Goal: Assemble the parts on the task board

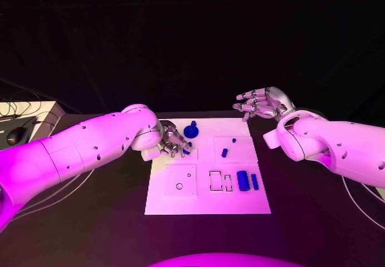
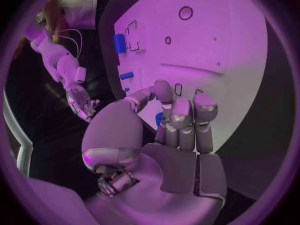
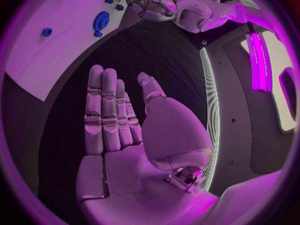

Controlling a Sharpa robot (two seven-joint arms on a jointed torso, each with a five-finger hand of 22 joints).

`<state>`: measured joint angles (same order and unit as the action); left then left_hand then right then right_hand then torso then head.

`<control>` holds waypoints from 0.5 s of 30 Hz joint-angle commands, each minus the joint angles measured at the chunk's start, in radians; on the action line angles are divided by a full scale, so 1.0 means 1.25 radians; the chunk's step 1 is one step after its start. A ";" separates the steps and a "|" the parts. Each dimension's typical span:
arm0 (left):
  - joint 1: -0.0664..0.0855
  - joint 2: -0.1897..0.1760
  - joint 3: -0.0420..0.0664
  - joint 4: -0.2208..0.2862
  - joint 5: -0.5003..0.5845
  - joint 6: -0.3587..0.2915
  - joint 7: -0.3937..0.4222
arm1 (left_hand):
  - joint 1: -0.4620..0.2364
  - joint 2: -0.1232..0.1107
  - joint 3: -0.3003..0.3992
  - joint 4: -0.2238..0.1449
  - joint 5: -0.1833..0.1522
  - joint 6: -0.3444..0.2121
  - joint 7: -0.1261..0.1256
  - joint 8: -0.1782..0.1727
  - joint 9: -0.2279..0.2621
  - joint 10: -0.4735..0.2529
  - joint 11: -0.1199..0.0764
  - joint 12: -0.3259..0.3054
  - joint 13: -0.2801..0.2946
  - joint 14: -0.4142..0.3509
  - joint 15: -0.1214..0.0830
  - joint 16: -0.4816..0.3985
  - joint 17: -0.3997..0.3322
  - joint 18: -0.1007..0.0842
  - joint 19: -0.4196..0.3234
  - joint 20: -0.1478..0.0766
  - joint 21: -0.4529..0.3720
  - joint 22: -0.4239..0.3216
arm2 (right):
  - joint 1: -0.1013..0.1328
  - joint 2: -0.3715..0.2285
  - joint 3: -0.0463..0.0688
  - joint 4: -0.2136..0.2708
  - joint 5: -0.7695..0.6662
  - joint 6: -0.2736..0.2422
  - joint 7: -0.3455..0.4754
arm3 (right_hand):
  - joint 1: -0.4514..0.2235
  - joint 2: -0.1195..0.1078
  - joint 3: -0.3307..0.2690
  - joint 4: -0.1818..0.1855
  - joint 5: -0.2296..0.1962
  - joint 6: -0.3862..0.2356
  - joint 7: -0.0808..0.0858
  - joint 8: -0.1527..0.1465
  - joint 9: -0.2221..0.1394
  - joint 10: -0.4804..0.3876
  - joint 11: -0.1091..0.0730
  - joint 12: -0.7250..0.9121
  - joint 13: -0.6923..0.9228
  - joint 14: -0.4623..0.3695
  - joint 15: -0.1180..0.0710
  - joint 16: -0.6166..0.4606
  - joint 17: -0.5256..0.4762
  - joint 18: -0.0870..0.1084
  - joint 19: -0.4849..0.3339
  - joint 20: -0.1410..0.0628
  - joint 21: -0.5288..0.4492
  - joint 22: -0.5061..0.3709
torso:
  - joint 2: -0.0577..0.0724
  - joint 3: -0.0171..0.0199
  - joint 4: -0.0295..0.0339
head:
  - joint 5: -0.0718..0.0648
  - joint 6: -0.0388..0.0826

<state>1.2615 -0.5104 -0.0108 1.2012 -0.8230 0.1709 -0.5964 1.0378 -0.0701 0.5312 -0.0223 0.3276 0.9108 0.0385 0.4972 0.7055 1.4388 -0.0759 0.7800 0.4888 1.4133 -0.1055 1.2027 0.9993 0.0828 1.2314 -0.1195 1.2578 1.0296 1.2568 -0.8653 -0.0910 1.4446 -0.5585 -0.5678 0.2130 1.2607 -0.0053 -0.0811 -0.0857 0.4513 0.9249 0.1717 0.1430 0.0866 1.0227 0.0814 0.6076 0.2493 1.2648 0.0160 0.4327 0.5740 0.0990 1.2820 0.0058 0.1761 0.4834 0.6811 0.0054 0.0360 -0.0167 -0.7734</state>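
The white task board (image 1: 205, 203) lies mid-table. My left hand (image 1: 172, 141) hangs over its far left part, fingers curled down and closed round a small blue part (image 1: 186, 148); in the left wrist view that part (image 2: 159, 119) sits between thumb and fingers (image 2: 181, 117). Just beyond stands a round blue part with a peg (image 1: 192, 130). Two tiny blue parts (image 1: 225, 152) lie mid-board, and two blue cylinders (image 1: 242, 181) lie at its right. My right hand (image 1: 261, 103) is raised past the board's far right corner, fingers spread and holding nothing; the right wrist view shows its bare palm (image 3: 125, 135).
Empty rectangular recesses (image 1: 216, 179) and a small round hole (image 1: 179, 186) mark the board's near half. Cables and a box (image 1: 20, 125) sit at the table's far left edge. Black table surrounds the board on all sides.
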 commanded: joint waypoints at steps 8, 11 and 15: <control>0.000 -0.028 -0.003 0.036 0.011 -0.058 -0.016 | -0.007 -0.001 0.064 -0.088 0.026 0.054 -0.031 0.006 0.014 0.032 -0.006 0.009 -0.071 0.005 -0.006 0.004 -0.014 -0.014 0.014 -0.003 0.004 0.017 | -0.001 -0.001 -0.001 -0.004 -0.013 0.012 0.002 | -0.003 0.005 -0.003 0.001 0.004 -0.002 0.004 0.002 0.000 -0.005 0.000 0.000 -0.002 0.004 0.002 -0.004 -0.001 -0.009 -0.005 -0.001 0.006 -0.008 | -0.006 0.0002 0.0026 | 0.004 -0.007; 0.000 -0.034 -0.003 0.042 0.004 -0.070 -0.018 | -0.010 -0.004 0.066 -0.088 0.034 0.063 -0.036 0.011 0.011 0.040 -0.009 0.010 -0.094 0.004 -0.008 0.000 -0.026 -0.016 0.015 -0.005 0.002 0.019 | -0.001 -0.001 -0.001 -0.006 -0.013 0.013 0.003 | -0.003 0.005 -0.003 0.001 0.004 -0.002 0.004 0.002 0.000 -0.005 0.000 0.000 -0.002 0.004 0.002 -0.004 -0.001 -0.009 -0.005 -0.001 0.006 -0.008 | -0.005 -0.0002 0.0027 | 0.005 -0.006; 0.000 -0.035 -0.004 0.045 -0.010 -0.084 -0.017 | -0.017 -0.010 0.080 -0.085 0.046 0.065 -0.040 0.028 0.015 0.049 -0.011 0.018 -0.133 0.004 -0.008 0.003 -0.035 -0.018 0.015 -0.005 -0.001 0.021 | -0.001 -0.001 -0.001 -0.007 -0.014 0.013 0.003 | -0.003 0.003 -0.003 0.001 0.005 -0.002 0.004 0.002 0.000 -0.005 0.000 0.000 -0.002 0.003 0.003 -0.005 -0.002 -0.009 -0.006 0.000 0.007 -0.010 | -0.005 -0.0004 0.0033 | 0.005 -0.007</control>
<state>1.2615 -0.5553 -0.0160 1.2535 -0.8197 0.1013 -0.6142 1.0215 -0.0864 0.5531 -0.0539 0.3812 0.9265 0.0511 0.5290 0.7056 1.4659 -0.0851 0.8010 0.3222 1.4169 -0.1090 1.2083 0.9554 0.0670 1.2456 -0.1266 1.2583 1.0559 1.2558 -0.8665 -0.0922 1.4362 -0.5644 -0.5633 0.2121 1.2607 -0.0053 -0.0811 -0.0857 0.4513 0.9255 0.1707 0.1430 0.0867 1.0238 0.0825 0.6076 0.2480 1.2648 0.0160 0.4327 0.5728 0.0991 1.2820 0.0058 0.1798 0.4717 0.6743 0.0051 0.0395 -0.0103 -0.7815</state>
